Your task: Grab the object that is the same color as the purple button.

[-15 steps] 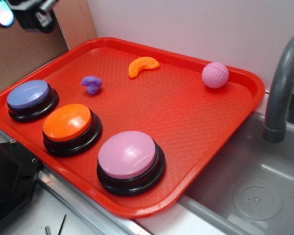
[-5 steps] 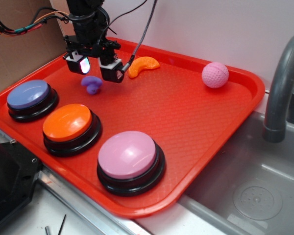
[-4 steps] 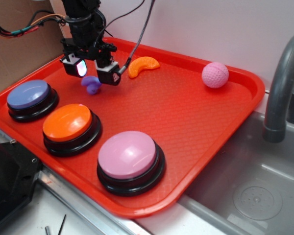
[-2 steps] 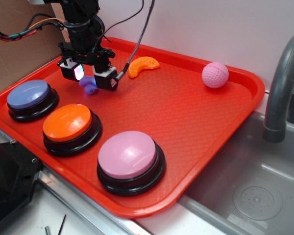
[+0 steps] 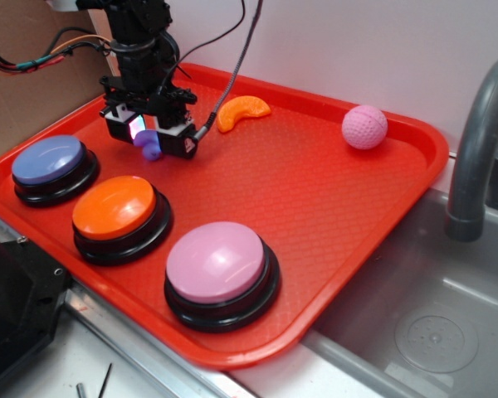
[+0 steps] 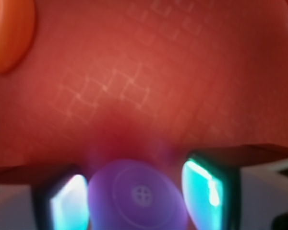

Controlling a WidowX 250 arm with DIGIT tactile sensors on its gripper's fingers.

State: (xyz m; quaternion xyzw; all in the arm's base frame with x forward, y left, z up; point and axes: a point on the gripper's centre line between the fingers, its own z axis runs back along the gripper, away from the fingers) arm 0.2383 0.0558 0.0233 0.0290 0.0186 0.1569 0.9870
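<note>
The small purple lumpy toy (image 5: pixel 152 148) lies on the red tray (image 5: pixel 315 207) at the back left. My gripper (image 5: pixel 149 141) is lowered over it, with one finger on each side. In the wrist view the toy (image 6: pixel 137 196) fills the space between my glowing pads (image 6: pixel 67 203). The left pad is at its edge and a thin gap shows at the right pad. The jaws stand open around it. The periwinkle purple button (image 5: pixel 48 160) sits on its black base at the tray's left edge, to the left and in front of the gripper.
An orange button (image 5: pixel 114 207) and a larger pink-lilac button (image 5: pixel 216 261) stand along the tray's front. An orange crescent (image 5: pixel 242 112) lies just right of the gripper and a pink dimpled ball (image 5: pixel 364 127) at the back right. A sink (image 5: pixel 432 323) and grey faucet (image 5: pixel 477 141) are on the right.
The gripper has come in from the upper left and dropped down over the purple toy. Its fingers now straddle the toy close to the tray. The toy has hardly moved.
</note>
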